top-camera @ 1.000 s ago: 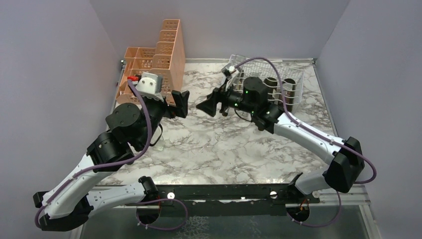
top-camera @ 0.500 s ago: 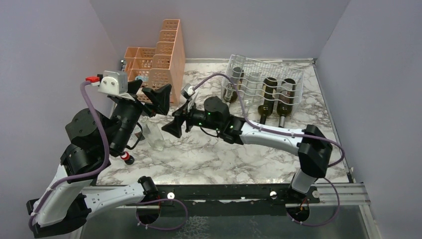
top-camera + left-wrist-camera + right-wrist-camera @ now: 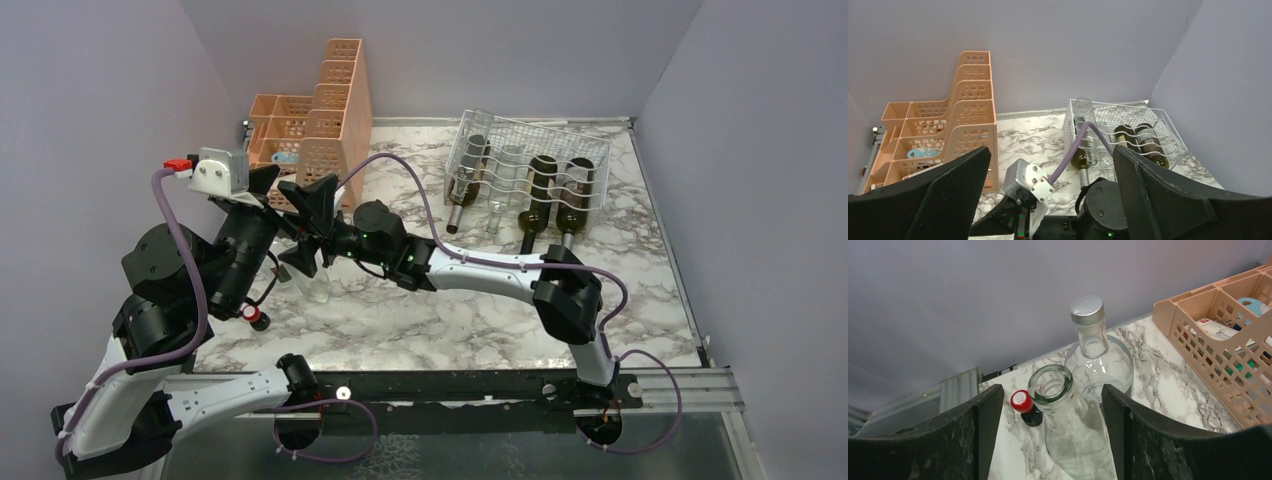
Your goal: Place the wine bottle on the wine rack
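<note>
Sitting far behind the right claw (image 3: 1051, 392), the wine rack (image 3: 530, 150) already cradles several bottles (image 3: 540, 185), so that arm stretches across the table (image 3: 450, 310) to fetch another. Its claw is spread wide around the upright, uncapped wine bottle (image 3: 1068, 440), seemingly lining up a grip, while the left claw (image 3: 1050, 160), also wide and empty, hangs above.

We see a grey-veined white marble tabletop (image 3: 450, 320). Plain lavender walls (image 3: 500, 50) close its back, left and right edges. A black rail (image 3: 450, 388) runs along its near edge. Lighting is soft and even.
</note>
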`<state>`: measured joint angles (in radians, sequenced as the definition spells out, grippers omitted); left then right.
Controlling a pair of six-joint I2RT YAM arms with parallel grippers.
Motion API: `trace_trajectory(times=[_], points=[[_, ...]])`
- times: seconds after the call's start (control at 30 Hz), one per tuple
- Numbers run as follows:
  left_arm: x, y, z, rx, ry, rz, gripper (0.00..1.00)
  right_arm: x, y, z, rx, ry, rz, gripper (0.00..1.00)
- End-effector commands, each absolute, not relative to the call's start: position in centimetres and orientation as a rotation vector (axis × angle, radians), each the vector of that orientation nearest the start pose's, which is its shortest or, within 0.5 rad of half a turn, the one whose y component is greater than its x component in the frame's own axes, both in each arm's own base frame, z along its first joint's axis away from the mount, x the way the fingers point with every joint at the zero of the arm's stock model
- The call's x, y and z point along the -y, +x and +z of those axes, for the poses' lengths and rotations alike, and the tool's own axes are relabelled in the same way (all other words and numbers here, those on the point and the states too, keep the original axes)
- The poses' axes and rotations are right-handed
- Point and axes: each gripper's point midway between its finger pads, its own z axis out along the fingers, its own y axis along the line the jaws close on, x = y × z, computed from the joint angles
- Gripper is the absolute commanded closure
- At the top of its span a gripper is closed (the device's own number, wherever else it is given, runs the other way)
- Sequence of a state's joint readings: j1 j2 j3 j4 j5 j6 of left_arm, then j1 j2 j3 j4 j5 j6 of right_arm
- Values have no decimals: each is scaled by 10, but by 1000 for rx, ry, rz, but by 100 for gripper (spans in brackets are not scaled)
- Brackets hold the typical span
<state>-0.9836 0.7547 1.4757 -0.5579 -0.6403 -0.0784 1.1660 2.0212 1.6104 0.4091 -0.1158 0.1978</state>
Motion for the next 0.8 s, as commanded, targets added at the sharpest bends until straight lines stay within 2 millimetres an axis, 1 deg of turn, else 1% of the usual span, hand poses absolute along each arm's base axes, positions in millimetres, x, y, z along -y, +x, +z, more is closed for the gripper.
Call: trace_trajectory(times=[0.0, 0.07, 0.17, 0.4, 0.43, 0.5, 0.57, 0.67, 0.7, 0.73, 0.77], points=[[98, 187, 501, -1437, 110, -437, 1, -602, 233, 272, -1405, -869, 1081, 30], [98, 187, 501, -1437, 109, -437, 1, -605, 235, 268, -1404, -874, 1066, 36], [98, 187, 500, -1440, 109, -436, 1, -606, 237, 265, -1402, -878, 1047, 41], [99, 187, 499, -1444, 107, -439, 1, -611, 238, 250, -1424, -895, 1041, 41], [99, 187, 498, -1445, 108, -438, 1, -612, 239, 247, -1429, -893, 1041, 43], [99, 187, 499, -1444, 107, -439, 1, -613, 240, 244, -1436, -892, 1040, 49], [99, 187, 498, -1445, 109, -438, 1, -615, 240, 243, -1434, -892, 1041, 59], [99, 187, 498, -1445, 107, -439, 1, -613, 242, 248, -1410, -879, 1007, 79], [99, 187, 498, -1445, 107, -441, 1, -610, 244, 252, -1399, -867, 988, 83], [98, 187, 498, -1445, 106, -439, 1, -607, 245, 257, -1385, -851, 968, 86], [98, 187, 498, -1446, 107, -440, 1, -601, 246, 257, -1376, -837, 948, 88]])
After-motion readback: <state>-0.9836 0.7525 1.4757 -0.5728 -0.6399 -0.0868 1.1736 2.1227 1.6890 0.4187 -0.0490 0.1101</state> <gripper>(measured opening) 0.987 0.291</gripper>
